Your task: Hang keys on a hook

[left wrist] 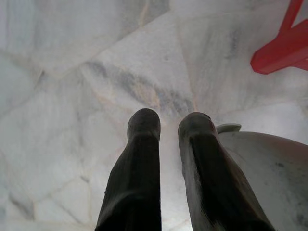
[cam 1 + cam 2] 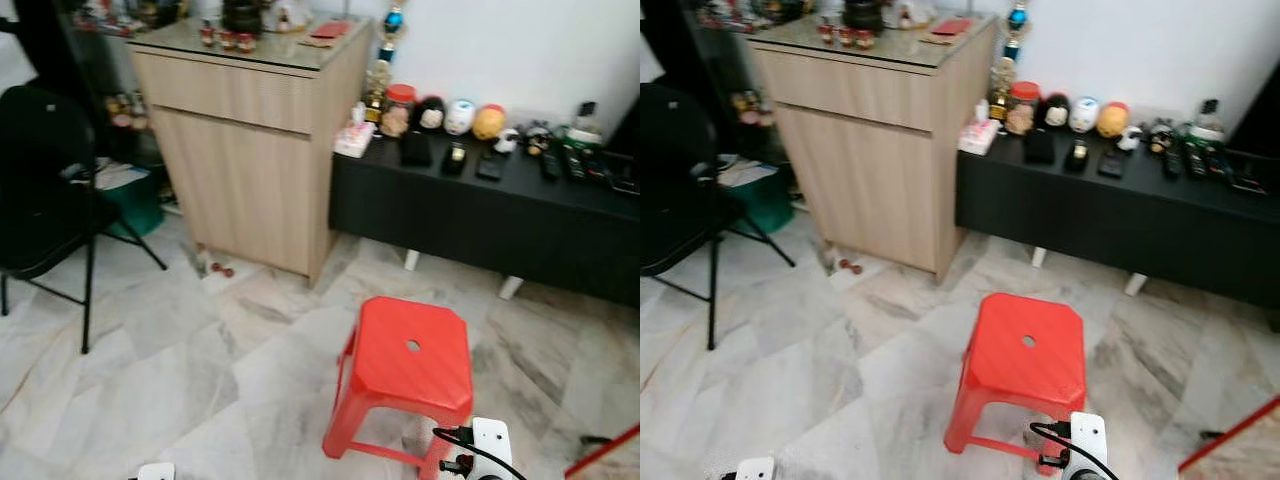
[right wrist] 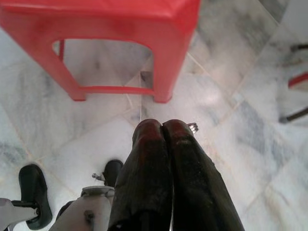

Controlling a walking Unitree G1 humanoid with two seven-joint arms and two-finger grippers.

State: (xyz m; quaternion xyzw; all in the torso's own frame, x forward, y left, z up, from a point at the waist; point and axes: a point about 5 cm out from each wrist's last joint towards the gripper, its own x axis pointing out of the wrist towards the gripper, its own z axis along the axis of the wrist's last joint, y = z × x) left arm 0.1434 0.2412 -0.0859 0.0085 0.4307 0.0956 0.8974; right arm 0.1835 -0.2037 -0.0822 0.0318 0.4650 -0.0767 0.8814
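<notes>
**Both arms hang low over the marble floor beside the red stool**

Head views: a square red plastic stool [image 2: 410,375] with a small hole in its seat stands on the grey-veined white marble floor [image 2: 200,370]. Behind it a tall light-wood cabinet [image 2: 245,150] with a glass top stands just beside a long low black bench [image 2: 480,215], which carries a row of small round figurines [image 2: 445,117], a red-lidded jar [image 2: 398,108] and dark remotes [image 2: 565,162]. A black folding chair [image 2: 45,185] stands at the left. The robot's white right wrist housing [image 2: 487,445] with a black cable shows at the bottom edge, touching the stool's outline.

Left wrist view: the left gripper [image 1: 168,126] points down at the marble, its two black fingers [image 1: 142,159] a narrow gap apart, with nothing between the jaws. A corner of the red stool shows beyond.

Right wrist view: the right gripper [image 3: 163,126] hangs near the stool's legs, its jaws pressed together. A small bit of metal [image 3: 193,127] peeps out beside the fingertips; I cannot tell whether it is the keys. No hook can be made out.
</notes>
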